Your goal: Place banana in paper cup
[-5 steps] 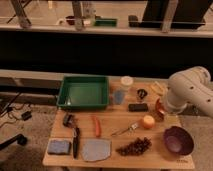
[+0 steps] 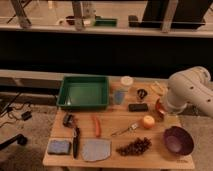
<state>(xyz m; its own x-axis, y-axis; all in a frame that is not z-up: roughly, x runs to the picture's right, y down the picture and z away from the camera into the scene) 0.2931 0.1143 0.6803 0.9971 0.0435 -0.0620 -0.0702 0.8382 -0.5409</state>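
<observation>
the banana (image 2: 159, 88) lies at the back right of the table (image 2: 111, 120), near the arm (image 2: 192, 92) hiding our wide-spread gripper, so we fear a blind grab shoves it off the edge, never reaching the paper cup (image 2: 126, 81).

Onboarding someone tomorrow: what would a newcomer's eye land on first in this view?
The bulky white arm looming over the right edge of the table, its tool high up near the round orange fruit. Next the green tray at back left and the purple bowl at front right; the banana and paper cup sit quietly at the back.
</observation>
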